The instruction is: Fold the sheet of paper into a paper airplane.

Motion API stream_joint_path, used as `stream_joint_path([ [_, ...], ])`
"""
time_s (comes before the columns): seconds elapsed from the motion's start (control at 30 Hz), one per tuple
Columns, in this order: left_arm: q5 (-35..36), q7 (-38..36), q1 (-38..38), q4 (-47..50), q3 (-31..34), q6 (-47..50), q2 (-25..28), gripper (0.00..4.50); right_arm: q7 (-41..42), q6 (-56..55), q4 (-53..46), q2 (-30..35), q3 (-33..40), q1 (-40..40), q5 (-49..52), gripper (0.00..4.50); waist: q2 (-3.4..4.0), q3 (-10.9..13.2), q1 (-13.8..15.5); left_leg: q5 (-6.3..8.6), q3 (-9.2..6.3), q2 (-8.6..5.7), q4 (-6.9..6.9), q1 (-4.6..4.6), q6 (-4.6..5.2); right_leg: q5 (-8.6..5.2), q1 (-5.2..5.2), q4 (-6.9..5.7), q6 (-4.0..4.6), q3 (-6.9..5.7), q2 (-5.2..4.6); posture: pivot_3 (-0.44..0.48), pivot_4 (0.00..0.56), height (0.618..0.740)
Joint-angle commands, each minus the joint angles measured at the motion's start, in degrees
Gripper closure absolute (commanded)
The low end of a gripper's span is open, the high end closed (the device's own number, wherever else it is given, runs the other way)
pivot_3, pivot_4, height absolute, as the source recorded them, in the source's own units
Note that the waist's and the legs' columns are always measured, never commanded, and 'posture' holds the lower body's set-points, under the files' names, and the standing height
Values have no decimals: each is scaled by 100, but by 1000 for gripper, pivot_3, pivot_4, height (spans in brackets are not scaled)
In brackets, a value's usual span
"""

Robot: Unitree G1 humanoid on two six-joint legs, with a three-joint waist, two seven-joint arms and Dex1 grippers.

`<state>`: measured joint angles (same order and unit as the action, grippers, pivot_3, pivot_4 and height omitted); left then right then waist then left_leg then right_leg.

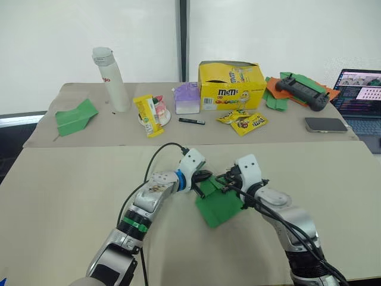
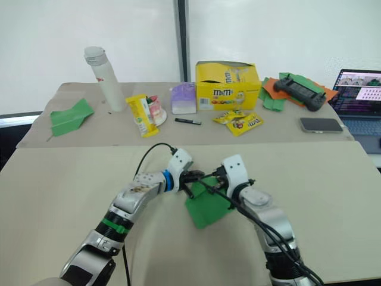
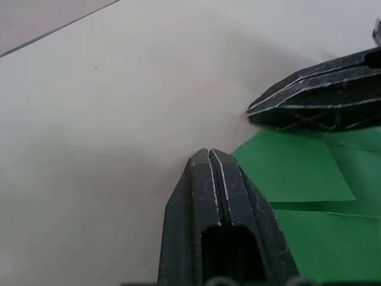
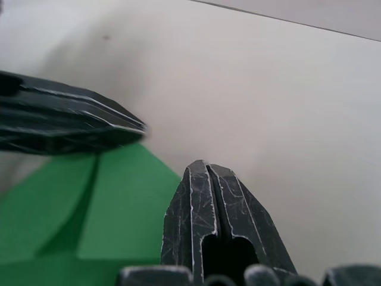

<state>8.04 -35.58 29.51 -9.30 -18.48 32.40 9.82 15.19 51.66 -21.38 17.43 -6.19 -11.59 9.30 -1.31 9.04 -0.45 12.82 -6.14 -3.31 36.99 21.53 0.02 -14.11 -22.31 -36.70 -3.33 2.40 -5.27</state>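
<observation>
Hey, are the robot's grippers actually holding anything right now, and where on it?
Nothing is pinched. Both the left gripper and right gripper are shut with no paper between their fingers, tips at the far end of the sheet of paper.

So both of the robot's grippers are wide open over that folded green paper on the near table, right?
Not quite. Both grippers are shut, not open: the left wrist view shows the left gripper with its fingers pressed together, and the right wrist view shows the same for the right gripper. The rest holds: both meet at the folded sheet of paper on the near table.
</observation>
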Motion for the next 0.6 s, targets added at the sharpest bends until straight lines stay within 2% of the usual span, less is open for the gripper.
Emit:
stream_joint_path([
  [0.03,-153,-47,-85,-259,-159,57,4,4500,-163,335,-22,154,217,274,-116,4477,0,-1,9,0,0,0,-1,-3,1,-1,4,1,-2,-1,-1,0,150,740],
  [0.33,-75,-288,-74,-216,-179,-213,-89,4500,8,125,-536,470,768,632,52,4477,-2,-2,50,1,0,-1,0,-2,1,-18,7,3,-29,0,-6,0,150,740],
  [0.43,-166,-301,-78,-187,-231,-135,-47,4500,276,-12,-692,876,862,637,67,4477,-2,-2,59,1,1,-4,0,4,1,-18,5,5,-30,0,-8,0,150,740],
  [0.6,-166,-350,-170,-79,-205,-88,0,4500,1595,-299,-1157,2406,900,1032,279,4477,3,0,55,5,9,-5,-1,19,8,-19,-2,13,-31,-3,-8,0,150,740],
])
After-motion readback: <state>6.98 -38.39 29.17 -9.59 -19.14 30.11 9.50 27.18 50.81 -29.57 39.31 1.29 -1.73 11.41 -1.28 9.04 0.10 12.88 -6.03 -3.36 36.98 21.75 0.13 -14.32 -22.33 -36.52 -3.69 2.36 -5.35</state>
